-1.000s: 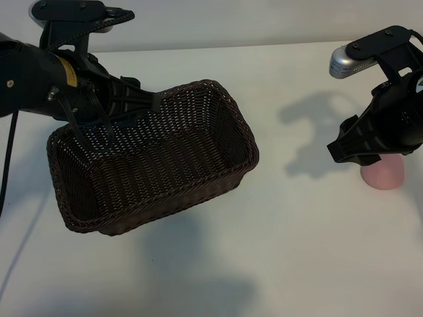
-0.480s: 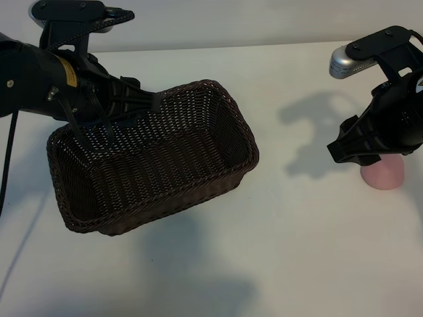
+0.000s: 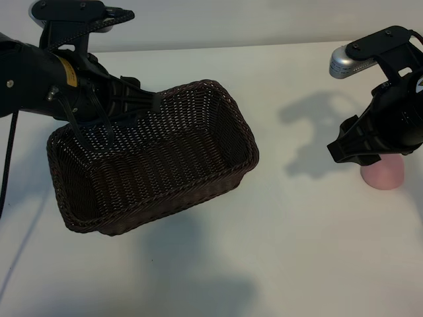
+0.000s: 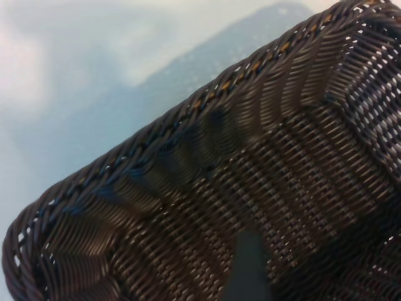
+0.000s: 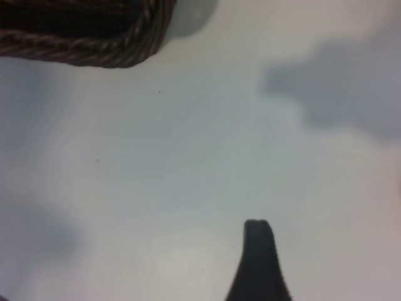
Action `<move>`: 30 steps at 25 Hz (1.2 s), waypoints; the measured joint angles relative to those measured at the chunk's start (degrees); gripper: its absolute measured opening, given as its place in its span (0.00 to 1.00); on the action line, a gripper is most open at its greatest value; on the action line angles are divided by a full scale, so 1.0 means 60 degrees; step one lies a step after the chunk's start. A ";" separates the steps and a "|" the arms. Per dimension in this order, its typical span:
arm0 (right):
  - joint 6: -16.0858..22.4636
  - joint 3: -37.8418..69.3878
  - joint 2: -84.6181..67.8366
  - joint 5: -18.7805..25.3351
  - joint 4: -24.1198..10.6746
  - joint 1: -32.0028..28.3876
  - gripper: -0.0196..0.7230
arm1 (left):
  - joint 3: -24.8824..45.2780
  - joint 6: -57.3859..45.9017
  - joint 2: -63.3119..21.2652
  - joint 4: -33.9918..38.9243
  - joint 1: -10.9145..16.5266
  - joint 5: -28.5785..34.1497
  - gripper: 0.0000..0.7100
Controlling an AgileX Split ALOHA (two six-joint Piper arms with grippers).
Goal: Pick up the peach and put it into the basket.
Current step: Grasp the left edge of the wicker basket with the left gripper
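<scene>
The basket [image 3: 155, 158] sits at the left half of the white tabletop [image 3: 277, 251], its braided rim running slantwise, with broad bare tabletop before it and between it and the peach [image 3: 383, 174] far off at the right edge. The peach rests on the tabletop, well apart from the basket, its upper part hidden behind the right gripper [image 3: 357, 155]. That gripper hangs just above and in front of the peach, pointing steeply down, its fingers set fairly wide and holding nothing; the right wrist view shows one dark fingertip [image 5: 258, 251] over bare tabletop, with a corner of the basket's rim farther off. The left gripper [image 3: 142, 102] reaches in from the far left, angled downward over the basket's back rim, its fingers spread wide; whether they touch the wicker cannot be told. The left wrist view looks into the basket's woven inside, one dark finger [image 4: 247, 269] above the weave. The basket is dark brown wicker, rectangular with rounded corners and sloping sides; the peach is pale pink, smooth and rounded.
</scene>
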 joint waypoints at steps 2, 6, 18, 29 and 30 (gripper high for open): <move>0.0000 0.0000 0.0000 0.0000 0.0000 0.0000 0.72 | 0.0000 -0.0004 0.0000 0.0057 0.0000 -0.0252 0.84; 0.0000 0.0000 0.0000 0.0000 0.0008 0.0000 0.72 | -0.0007 -0.1151 0.0000 0.0476 0.0000 -0.0111 0.84; 0.0000 0.0000 0.0000 0.0000 0.0037 0.0000 0.72 | -0.0065 -0.5185 -0.0042 0.3564 0.0000 0.3541 0.84; 0.0000 0.0000 0.0000 0.0034 0.0055 0.0000 0.72 | 0.2523 -0.6685 -0.0045 0.2992 0.0000 0.1264 0.83; 0.0000 0.0000 0.0000 0.0034 0.0055 0.0000 0.72 | 0.2634 -0.6794 -0.0045 0.2992 0.0021 0.1117 0.83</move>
